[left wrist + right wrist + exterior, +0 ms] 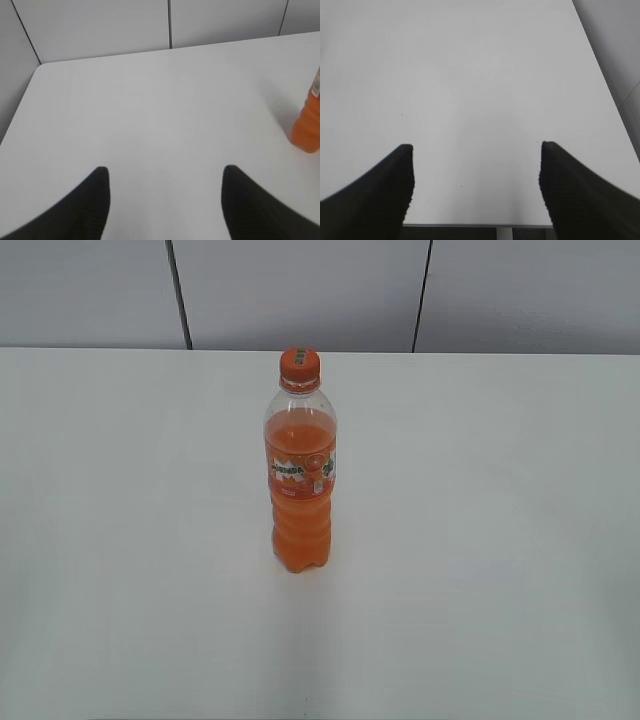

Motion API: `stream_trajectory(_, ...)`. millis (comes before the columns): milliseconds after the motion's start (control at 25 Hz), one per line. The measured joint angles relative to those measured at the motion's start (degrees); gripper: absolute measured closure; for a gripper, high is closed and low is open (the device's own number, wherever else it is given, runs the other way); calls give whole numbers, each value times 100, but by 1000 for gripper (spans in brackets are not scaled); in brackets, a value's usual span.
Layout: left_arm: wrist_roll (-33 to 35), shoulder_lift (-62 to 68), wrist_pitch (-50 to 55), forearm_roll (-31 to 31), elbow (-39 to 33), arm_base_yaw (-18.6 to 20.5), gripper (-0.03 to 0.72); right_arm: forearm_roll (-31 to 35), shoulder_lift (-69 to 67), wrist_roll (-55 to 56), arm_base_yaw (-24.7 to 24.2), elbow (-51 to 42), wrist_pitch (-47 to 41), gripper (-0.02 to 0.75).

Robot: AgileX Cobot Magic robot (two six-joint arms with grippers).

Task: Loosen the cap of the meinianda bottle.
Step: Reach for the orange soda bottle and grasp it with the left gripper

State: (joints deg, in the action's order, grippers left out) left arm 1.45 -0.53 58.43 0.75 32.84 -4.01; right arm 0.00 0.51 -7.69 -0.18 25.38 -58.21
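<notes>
With both the left pincer (165, 172) and right pincer (476, 147) released and empty, the approach to the meinianda bottle (300, 480) at frame centre seems not yet begun; next, one must steady it while the other grips the cap (299, 364).

One meinianda bottle (300, 480), one cap (299, 363), one table (500, 540).
</notes>
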Motion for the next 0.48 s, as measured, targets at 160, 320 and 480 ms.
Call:
stream_trajectory(160,0,0,-265,-11,46,0,252,0,0,0,0,0,0,153)
stream_trajectory(320,0,29,-1098,-5,11,0,252,0,0,0,0,0,0,153)
stream_trajectory(480,0,62,-2410,-1,-261,0,252,0,0,0,0,0,0,153)
